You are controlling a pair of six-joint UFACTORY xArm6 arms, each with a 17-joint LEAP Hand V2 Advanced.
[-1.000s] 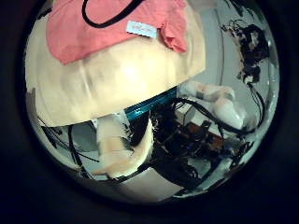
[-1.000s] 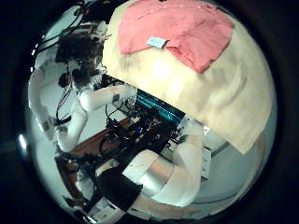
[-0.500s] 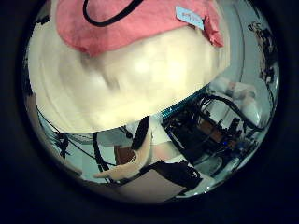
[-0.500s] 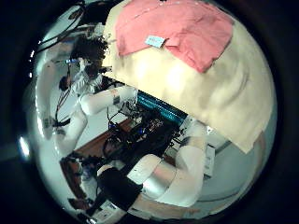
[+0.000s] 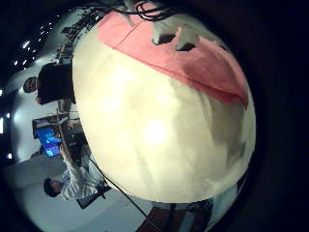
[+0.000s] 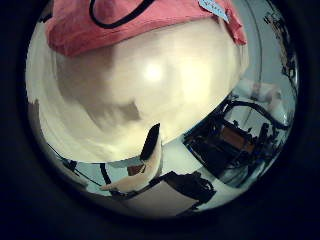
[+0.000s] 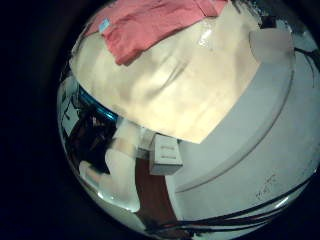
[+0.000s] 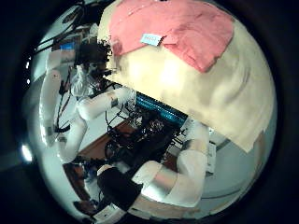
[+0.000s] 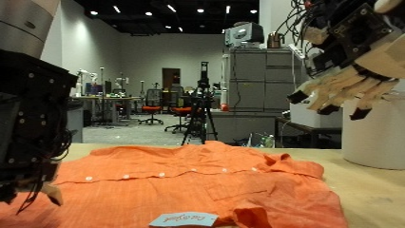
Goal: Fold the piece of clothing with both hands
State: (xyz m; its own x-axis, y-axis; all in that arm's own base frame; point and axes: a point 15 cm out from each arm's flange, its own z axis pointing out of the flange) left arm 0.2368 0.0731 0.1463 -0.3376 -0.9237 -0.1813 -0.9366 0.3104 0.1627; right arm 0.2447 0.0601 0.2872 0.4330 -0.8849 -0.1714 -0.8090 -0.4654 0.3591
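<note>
A salmon-orange button shirt (image 9: 202, 176) lies spread flat on the pale table (image 9: 380, 195), its pale blue label (image 9: 183, 219) at the near edge. My left hand (image 9: 28, 123) hangs low over the shirt's edge on its own side, pale, black-tipped fingers pointing down and holding nothing. My right hand (image 9: 344, 59) is raised well above the shirt's other side, fingers loosely relaxed and empty. The palm views show the shirt (image 8: 182, 28) (image 6: 120, 20) (image 5: 183, 48) (image 7: 150, 25) at the far part of the table (image 8: 210, 89). In the right thumb side view the left hand (image 8: 92, 51) is by the shirt's corner.
A white cylinder (image 9: 375, 133) stands at the table's end under my right hand. Grey cabinets (image 9: 260, 95) and a tripod (image 9: 199, 109) stand behind the table. A small white box (image 7: 166, 152) sits below the table's edge.
The left arm has come in closer to the shirt's corner, and the table now fills more of its palm view. The right hand and the shirt have hardly moved.
</note>
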